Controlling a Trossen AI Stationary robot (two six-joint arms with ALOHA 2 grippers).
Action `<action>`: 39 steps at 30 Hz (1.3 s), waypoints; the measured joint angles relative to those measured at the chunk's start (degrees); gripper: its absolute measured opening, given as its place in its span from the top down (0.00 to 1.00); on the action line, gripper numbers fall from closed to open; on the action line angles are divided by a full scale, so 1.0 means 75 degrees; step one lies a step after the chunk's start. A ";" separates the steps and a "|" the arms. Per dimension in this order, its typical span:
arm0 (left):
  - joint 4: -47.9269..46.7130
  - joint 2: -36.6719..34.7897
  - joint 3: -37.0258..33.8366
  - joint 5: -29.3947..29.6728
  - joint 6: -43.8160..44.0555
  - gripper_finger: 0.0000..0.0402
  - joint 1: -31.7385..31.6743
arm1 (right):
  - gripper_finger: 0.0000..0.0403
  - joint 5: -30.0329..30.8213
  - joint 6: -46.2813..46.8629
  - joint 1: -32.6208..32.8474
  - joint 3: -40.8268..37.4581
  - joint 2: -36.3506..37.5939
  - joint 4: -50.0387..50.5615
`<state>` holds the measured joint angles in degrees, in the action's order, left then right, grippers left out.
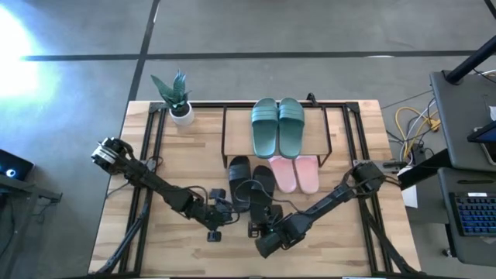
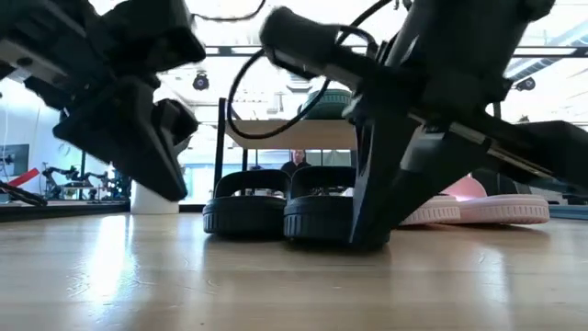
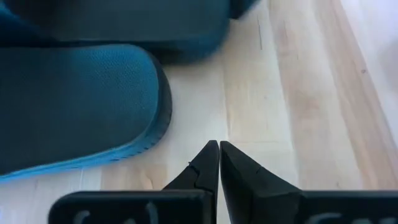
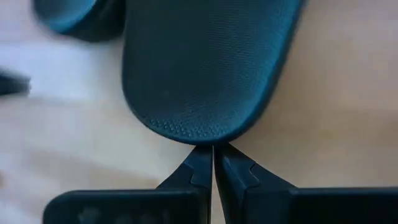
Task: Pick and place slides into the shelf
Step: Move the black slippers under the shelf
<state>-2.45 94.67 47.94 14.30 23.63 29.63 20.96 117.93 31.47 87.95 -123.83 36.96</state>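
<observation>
Green pair [image 1: 278, 126] on shelf [image 1: 236, 128]; pink pair [image 1: 295, 173] and black pair [image 1: 249, 183] remain just ahead of both closed, empty grippers [image 1: 262, 230]

A light wooden bench [image 1: 155, 240] is seen standing on a grey floor [image 1: 232, 27] crossed by dark lines, with a bright glare at one far corner. A small potted plant [image 1: 175, 96] is set on the bench's far edge, and yellow cables [image 1: 411, 124] and a keyboard [image 1: 474, 215] lie beside it. Across the bench, a brightly lit room with ceiling lamps [image 2: 200, 81] is visible, where a person [image 2: 296, 160] is seated.
</observation>
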 joint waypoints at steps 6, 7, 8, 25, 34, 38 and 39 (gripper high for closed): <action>0.0071 0.0009 -0.0064 0.0019 0.0208 1.00 0.0000 | 0.98 0.0138 -0.0237 -0.0204 0.0054 0.0105 0.0722; 0.0074 0.0009 -0.0067 0.0024 0.0208 1.00 0.0000 | 0.98 0.0138 -0.0322 -0.0250 0.0056 0.0108 0.0703; 0.0077 0.0009 -0.0069 0.0058 0.0211 1.00 -0.0006 | 0.98 0.0133 -0.0379 -0.0297 0.0057 0.0108 0.0685; 0.0322 0.0015 -0.0079 0.0360 0.0262 1.00 -0.0036 | 0.98 0.0243 -0.0384 -0.0640 0.0135 0.0114 0.1756; 0.0313 0.0015 -0.0090 0.0232 0.1725 1.00 -0.0105 | 0.98 0.0106 -0.0515 -0.0302 0.0482 0.0319 0.2243; 0.0314 -0.0003 -0.0093 0.0172 0.1820 1.00 -0.0104 | 0.98 0.0141 0.1202 0.0236 0.0479 0.0677 0.3591; 0.0325 -0.0003 -0.0093 0.0156 0.1820 1.00 -0.0102 | 0.98 0.0155 0.1527 0.0372 0.0478 0.0803 0.3878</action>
<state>-0.01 94.65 47.24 15.46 37.28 28.86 22.13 129.38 34.26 91.54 -117.81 66.04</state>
